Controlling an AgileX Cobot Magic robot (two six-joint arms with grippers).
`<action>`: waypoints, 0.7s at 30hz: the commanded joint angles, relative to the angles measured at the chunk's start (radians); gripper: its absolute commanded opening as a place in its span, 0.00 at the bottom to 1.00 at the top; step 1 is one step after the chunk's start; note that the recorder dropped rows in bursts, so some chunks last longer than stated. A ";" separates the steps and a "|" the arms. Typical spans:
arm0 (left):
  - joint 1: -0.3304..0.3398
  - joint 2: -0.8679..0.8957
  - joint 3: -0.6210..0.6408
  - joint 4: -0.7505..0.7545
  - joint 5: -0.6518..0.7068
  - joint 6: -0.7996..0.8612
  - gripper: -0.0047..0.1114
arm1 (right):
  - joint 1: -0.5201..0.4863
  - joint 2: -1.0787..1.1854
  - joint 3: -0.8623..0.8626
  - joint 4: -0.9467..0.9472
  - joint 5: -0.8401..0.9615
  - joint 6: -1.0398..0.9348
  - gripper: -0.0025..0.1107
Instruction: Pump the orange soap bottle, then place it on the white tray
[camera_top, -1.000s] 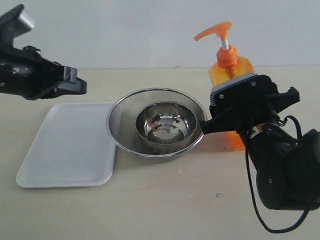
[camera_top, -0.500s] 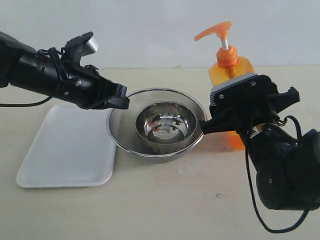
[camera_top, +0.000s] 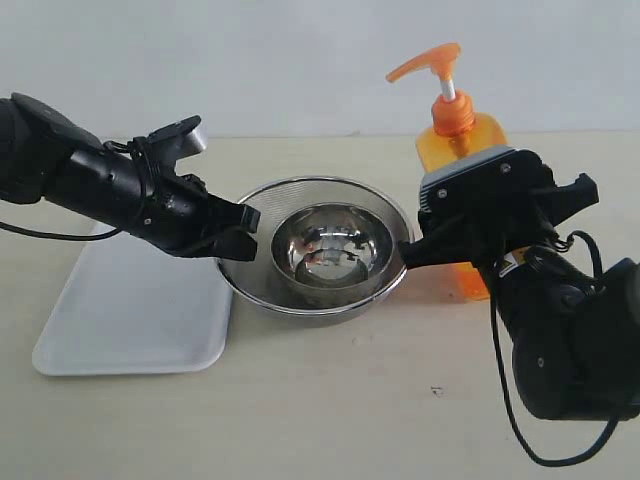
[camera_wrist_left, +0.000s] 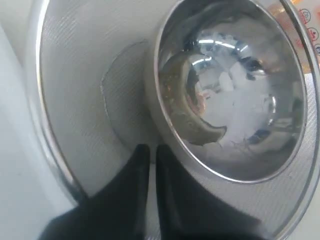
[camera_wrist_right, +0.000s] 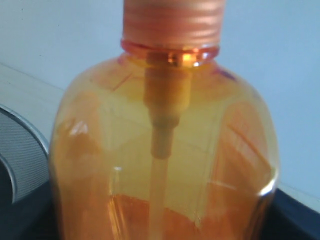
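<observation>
The orange soap bottle (camera_top: 460, 128) stands upright at the back right, its pump head (camera_top: 428, 62) raised. My right gripper (camera_top: 490, 228) is shut on the bottle's body (camera_wrist_right: 165, 150), with dark fingers (camera_wrist_right: 22, 215) showing on either side of it. The white tray (camera_top: 130, 320) lies flat at the left. My left gripper (camera_top: 240, 232) is shut with nothing in it, low over the left edge of the strainer. In the left wrist view its fingertips (camera_wrist_left: 149, 152) sit just above the mesh.
A round steel mesh strainer (camera_top: 300, 186) sits between tray and bottle, with a shiny steel bowl (camera_top: 330, 250) inside it. The left wrist view shows the mesh (camera_wrist_left: 85, 100), the bowl (camera_wrist_left: 230, 90) and the tray's edge (camera_wrist_left: 10, 150).
My left arm has swung in from the far left over the tray and come down to the strainer's left rim. The right arm and bottle have not moved.
</observation>
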 joint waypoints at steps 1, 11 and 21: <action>-0.031 0.000 -0.006 -0.004 -0.012 -0.006 0.08 | -0.004 -0.002 0.004 -0.021 0.003 0.008 0.02; -0.060 0.000 -0.046 -0.016 -0.023 -0.007 0.08 | -0.004 -0.002 0.004 -0.018 0.003 0.008 0.02; -0.060 0.000 -0.046 0.019 -0.064 -0.029 0.08 | -0.004 -0.002 0.004 -0.018 0.003 0.008 0.02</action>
